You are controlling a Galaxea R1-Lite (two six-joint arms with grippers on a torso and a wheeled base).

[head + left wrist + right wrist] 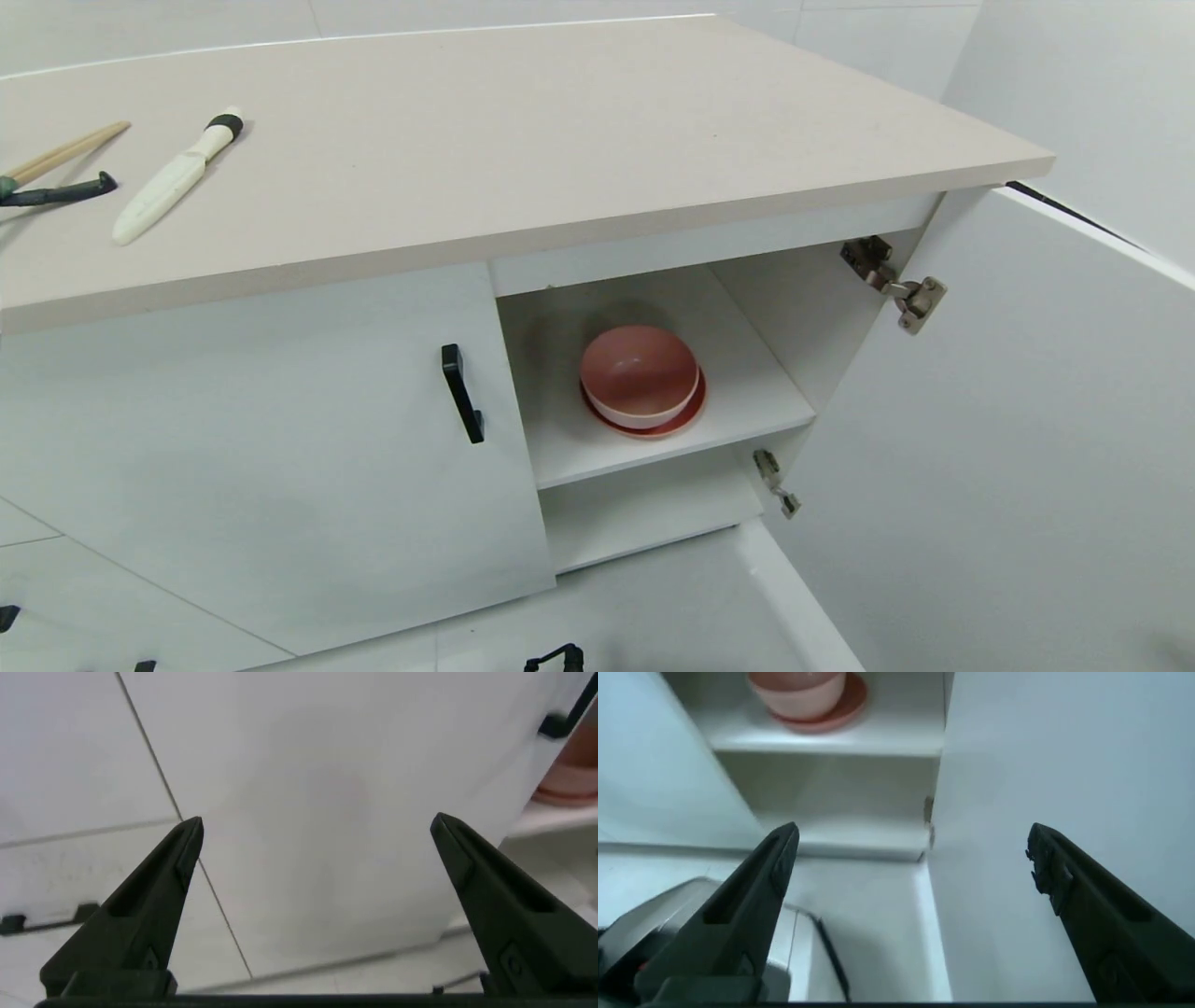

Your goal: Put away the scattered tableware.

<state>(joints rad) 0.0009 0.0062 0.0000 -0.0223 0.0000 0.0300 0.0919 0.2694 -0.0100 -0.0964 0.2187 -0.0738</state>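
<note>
Pink bowl (pixel 639 369) sits upright on red plate (pixel 653 431) on cabinet shelf (pixel 752 392); cream knife (pixel 173 182) and chopsticks (pixel 70 149) lie on countertop (pixel 560 140).

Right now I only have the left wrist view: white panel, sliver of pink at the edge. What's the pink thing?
Observer: A pink bowl sitting on a red plate, on the cabinet's upper shelf.
Operator: Is the cabinet open on both sides?
Observer: No. The right door is swung wide open; the left door with the black handle is shut.
Operator: Any tableware not yet stowed?
Observer: Yes. At the left end of the countertop lie a cream knife, chopsticks and a dark-handled utensil.
</note>
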